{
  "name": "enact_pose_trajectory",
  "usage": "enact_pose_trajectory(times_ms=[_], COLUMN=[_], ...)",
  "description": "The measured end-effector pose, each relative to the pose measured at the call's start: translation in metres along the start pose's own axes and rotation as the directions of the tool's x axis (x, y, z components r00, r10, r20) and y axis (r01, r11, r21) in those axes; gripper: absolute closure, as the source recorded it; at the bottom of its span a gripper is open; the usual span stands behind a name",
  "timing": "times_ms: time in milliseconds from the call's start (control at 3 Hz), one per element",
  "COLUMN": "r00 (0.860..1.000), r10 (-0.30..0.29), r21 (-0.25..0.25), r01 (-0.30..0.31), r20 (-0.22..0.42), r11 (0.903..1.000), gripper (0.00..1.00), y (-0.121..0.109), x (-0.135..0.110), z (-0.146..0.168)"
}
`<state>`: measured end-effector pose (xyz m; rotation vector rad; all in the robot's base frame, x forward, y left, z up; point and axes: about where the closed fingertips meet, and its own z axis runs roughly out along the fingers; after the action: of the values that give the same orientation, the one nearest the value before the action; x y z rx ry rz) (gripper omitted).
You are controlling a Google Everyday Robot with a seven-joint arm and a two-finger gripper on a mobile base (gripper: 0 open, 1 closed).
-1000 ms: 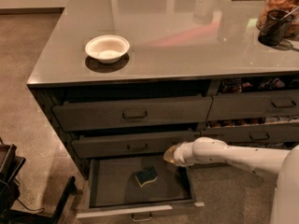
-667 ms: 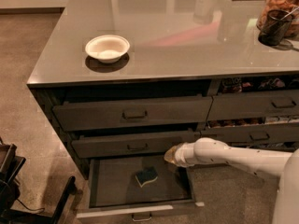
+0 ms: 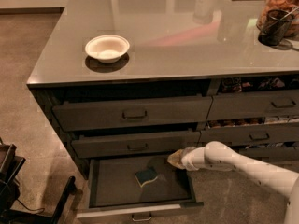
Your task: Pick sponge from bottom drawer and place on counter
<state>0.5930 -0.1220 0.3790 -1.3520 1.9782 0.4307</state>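
The sponge (image 3: pixel 146 176), dark green on top with a pale yellow edge, lies flat on the floor of the open bottom drawer (image 3: pixel 107 183), slightly right of its middle. My gripper (image 3: pixel 174 159) is at the end of the white arm coming in from the right. It hovers over the drawer's back right part, just under the front of the drawer above, up and to the right of the sponge and apart from it. The glossy grey counter (image 3: pixel 177 36) spans the top of the cabinet.
A white bowl (image 3: pixel 107 48) sits on the counter's front left. At the counter's right stand a dark cup (image 3: pixel 274 28) and a jar (image 3: pixel 285 3). Two closed drawers (image 3: pixel 133 113) sit above the open one. A dark stand (image 3: pixel 9 181) is at the lower left.
The arm has tilted and dipped slightly; the gripper stays over the drawer's back right. The sponge lies where it was.
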Motion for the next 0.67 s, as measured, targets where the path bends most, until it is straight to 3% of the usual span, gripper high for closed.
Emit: enact_pose_trajectory(times_ms=[333, 667], r00=[0.991, 0.990], r10=[0.101, 0.107], r21=[-0.037, -0.041], r01=[-0.098, -0.104], r20=[0.088, 0.091], r11=[0.9945, 0.9937], gripper=[1.00, 1.00], y=[-0.0043, -0.0059], x=[0.0127, 0.0140], z=[0.0088, 0.0111])
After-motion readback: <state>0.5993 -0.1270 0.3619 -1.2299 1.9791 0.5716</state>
